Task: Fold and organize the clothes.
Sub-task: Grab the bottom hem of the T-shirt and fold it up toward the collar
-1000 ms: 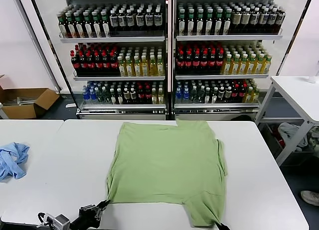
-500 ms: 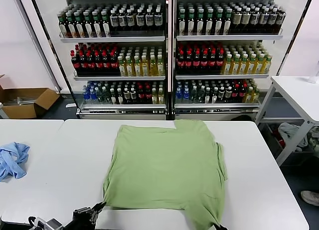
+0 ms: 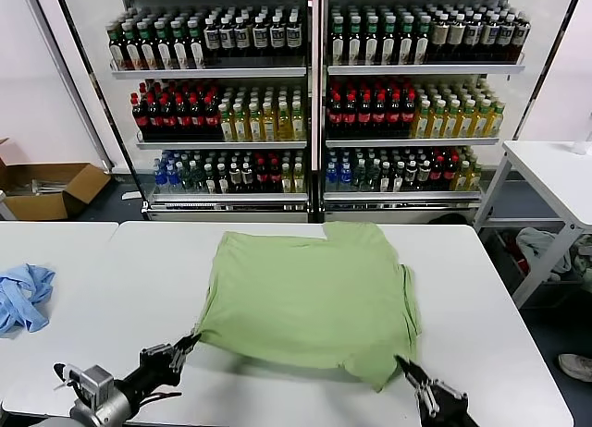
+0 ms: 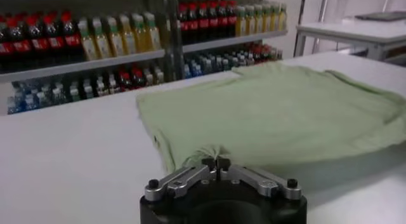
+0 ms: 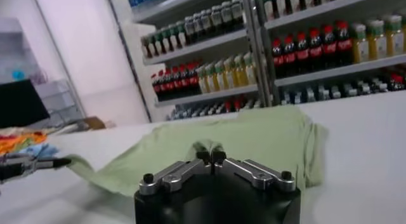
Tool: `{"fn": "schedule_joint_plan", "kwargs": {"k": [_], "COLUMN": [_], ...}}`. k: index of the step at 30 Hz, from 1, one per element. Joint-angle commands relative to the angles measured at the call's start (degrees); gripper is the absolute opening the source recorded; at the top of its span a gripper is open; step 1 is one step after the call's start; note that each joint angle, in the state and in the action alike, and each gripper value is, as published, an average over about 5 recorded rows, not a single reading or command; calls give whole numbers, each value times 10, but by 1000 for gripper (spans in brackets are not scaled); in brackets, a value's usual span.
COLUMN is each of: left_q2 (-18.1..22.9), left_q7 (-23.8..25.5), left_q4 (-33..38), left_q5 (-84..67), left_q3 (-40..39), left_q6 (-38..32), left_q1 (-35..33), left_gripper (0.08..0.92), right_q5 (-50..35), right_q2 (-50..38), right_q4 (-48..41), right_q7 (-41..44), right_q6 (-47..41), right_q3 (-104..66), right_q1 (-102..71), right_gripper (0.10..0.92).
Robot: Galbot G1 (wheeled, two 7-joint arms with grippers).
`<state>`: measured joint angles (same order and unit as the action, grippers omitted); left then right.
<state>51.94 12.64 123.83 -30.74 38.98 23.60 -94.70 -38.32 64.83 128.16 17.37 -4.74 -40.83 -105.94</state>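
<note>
The white table (image 3: 111, 288) is seen before the drinks shelves (image 3: 310, 94), and on it the polo shirt (image 3: 310, 293) is laid across the middle, plain side up, so that collar, buttons and print are not seen. The far hem reaches near the table's back edge and the shirt's body is spread fairly flat there, while the near edge is lifted off the table at its two corners. A sleeve is bunched along the shirt's right side. A light blue cloth (image 3: 23, 296) is left well apart at the table's left end.

The near left corner of the shirt is pinched in the left gripper (image 3: 185, 344), whose fingers are seen closed on a small peak of fabric in the left wrist view (image 4: 216, 162). The near right corner is pinched likewise in the right gripper (image 3: 403, 364), fingers closed on cloth in the right wrist view (image 5: 210, 157).

The task is judged to be at an early stage: no finished fold is visible, and the first fold appears only to be under way. Completion of that fold, any further folds, and the tidy placing of the shirt are judged to be left to do
</note>
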Motion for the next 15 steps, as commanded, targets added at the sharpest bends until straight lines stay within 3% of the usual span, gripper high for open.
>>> {"fn": "schedule_joint_plan", "kwargs": {"k": [1,15], "left_q2": [-3,5], "left_q7": [-3,-2], "left_q4": [-67,-209], "left_q5": [-65,-47], "left_q3": [-45,-145], "left_q6": [12,10], "left_q1": [144,283], "left_gripper": [85,85], "right_q5": [-38,18], "right_q2": [-23,-45], "right_q4": [-59,-207], "right_q7": [-30,-52], "right_q6": [-22,-45], "right_q3": [20,104], "right_q1": [151,315], "right_gripper": [109,109]}}
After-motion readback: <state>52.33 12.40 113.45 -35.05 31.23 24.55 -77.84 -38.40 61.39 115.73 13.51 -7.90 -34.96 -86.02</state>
